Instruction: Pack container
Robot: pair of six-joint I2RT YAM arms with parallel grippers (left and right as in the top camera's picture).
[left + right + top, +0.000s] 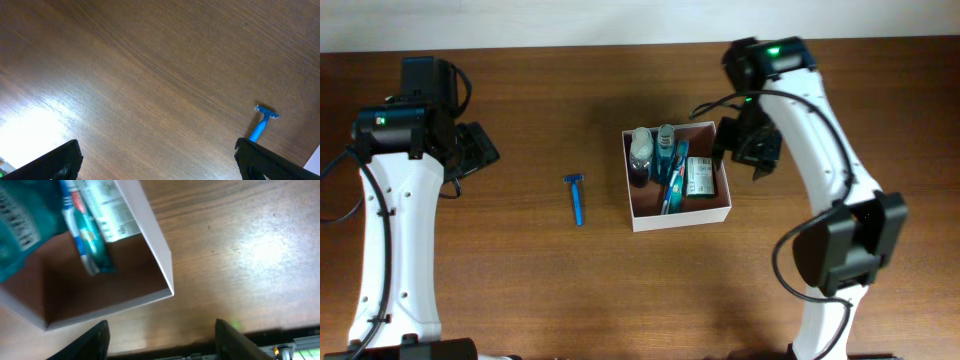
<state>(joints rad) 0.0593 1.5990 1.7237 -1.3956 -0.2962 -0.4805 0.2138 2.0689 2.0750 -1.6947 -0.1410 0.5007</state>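
Observation:
The container (682,217), a square shallow box with white walls, sits at mid-table holding a dark bottle (640,158), a teal bottle (666,140), a blue toothbrush (671,188) and a green-and-white packet (699,177). A blue razor (576,198) lies on the wood left of it. My right gripper (756,152) hangs just off the box's right side, open and empty. In the right wrist view that gripper (160,341) is over bare wood beside the container's white wall (150,225). My left gripper (480,150) is open at far left; in the left wrist view this gripper (159,161) sees the razor (262,122).
The brown wooden table (540,290) runs to a pale wall at the back. Both white arms rise from the front edge, left and right. A teal packet and a toothbrush (87,240) show inside the box in the right wrist view.

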